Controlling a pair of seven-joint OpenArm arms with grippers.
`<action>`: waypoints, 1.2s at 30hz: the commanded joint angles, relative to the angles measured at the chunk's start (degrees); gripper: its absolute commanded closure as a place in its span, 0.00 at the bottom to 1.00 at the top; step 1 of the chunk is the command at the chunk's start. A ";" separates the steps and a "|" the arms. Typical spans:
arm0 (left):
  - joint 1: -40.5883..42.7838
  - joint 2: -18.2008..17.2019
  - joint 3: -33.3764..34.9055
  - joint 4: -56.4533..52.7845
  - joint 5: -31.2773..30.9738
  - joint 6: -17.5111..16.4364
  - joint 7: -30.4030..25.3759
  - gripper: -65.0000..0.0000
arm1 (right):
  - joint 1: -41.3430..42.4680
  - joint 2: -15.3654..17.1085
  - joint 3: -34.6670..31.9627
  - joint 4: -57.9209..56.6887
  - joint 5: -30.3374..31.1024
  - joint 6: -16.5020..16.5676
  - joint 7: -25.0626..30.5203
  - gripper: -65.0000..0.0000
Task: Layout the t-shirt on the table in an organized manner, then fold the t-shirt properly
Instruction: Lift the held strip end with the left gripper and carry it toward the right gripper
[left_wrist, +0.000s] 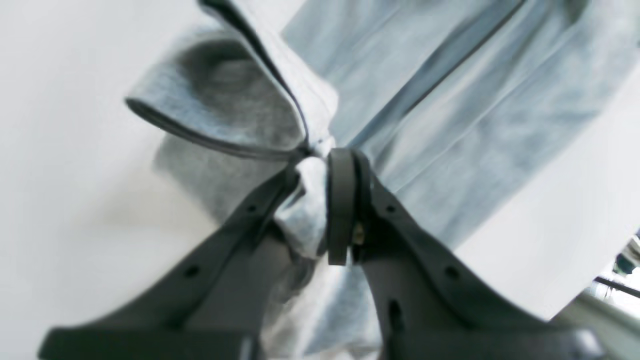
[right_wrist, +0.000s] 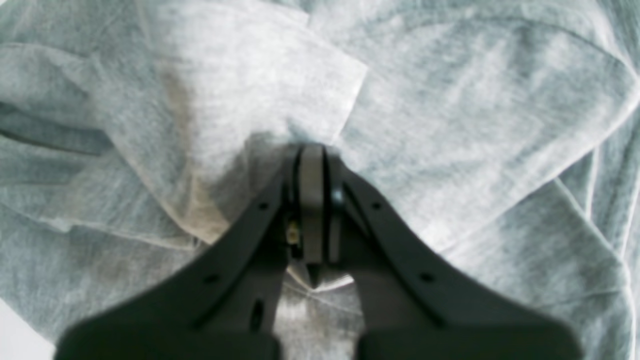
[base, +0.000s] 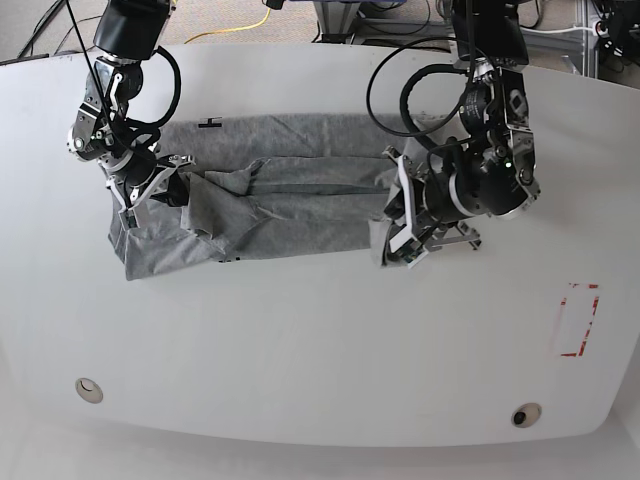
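The heather-grey t-shirt (base: 290, 210) lies stretched sideways across the far half of the white table (base: 320, 350), creased along its length and bunched at both ends. At its right end in the base view, my left gripper (base: 397, 222) is shut on a fold of cloth. The left wrist view shows that fold pinched between the fingertips of the left gripper (left_wrist: 319, 172), with the t-shirt (left_wrist: 450, 100) running away over the table (left_wrist: 60, 150). My right gripper (base: 183, 190) is shut on the left end. In the right wrist view the right gripper (right_wrist: 312, 152) is clamped on the t-shirt (right_wrist: 475, 125).
A red tape rectangle (base: 578, 320) marks the table at the right. Two round grommets (base: 88, 389) (base: 525, 414) sit near the front edge. Black cables (base: 400, 100) loop behind the left arm, and a small black mark (base: 210, 124) lies by the shirt's far edge.
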 joint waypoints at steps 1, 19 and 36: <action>-1.99 1.59 1.29 0.77 -0.96 -0.06 -1.11 1.00 | -0.06 0.24 -0.14 -0.02 -3.11 -0.53 -3.01 0.98; -2.96 5.89 7.35 -4.95 -0.96 -0.06 -1.38 1.00 | -0.06 0.24 -0.14 0.15 -2.94 -0.53 -3.01 0.98; -3.31 6.50 7.35 -9.08 -0.96 -0.06 -5.77 1.00 | -0.06 0.24 -0.05 0.15 -2.94 -0.53 -3.01 0.98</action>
